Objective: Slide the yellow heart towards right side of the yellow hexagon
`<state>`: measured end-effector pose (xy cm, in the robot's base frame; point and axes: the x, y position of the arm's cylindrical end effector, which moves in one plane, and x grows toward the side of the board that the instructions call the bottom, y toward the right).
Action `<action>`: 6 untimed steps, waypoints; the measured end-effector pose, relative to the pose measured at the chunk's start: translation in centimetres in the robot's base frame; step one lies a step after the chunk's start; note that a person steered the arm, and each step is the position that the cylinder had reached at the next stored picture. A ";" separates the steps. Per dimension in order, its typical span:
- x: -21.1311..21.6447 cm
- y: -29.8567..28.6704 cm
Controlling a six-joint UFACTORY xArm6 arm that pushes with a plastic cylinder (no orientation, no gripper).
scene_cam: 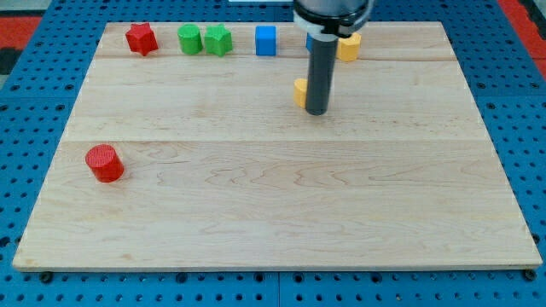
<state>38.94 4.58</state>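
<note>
My tip rests on the board in the upper middle of the view. A yellow block touches the rod's left side and is mostly hidden behind it; its shape cannot be made out. A second yellow block, which looks like a hexagon, sits near the view's top edge, up and to the right of the tip. The rod covers its left part.
Along the view's top stand a red star, a green cylinder, a green star and a blue cube. A sliver of another blue block shows behind the rod. A red cylinder sits at the left.
</note>
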 end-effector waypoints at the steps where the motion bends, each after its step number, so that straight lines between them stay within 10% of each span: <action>1: -0.8 -4.1; 6: -6.7 6.6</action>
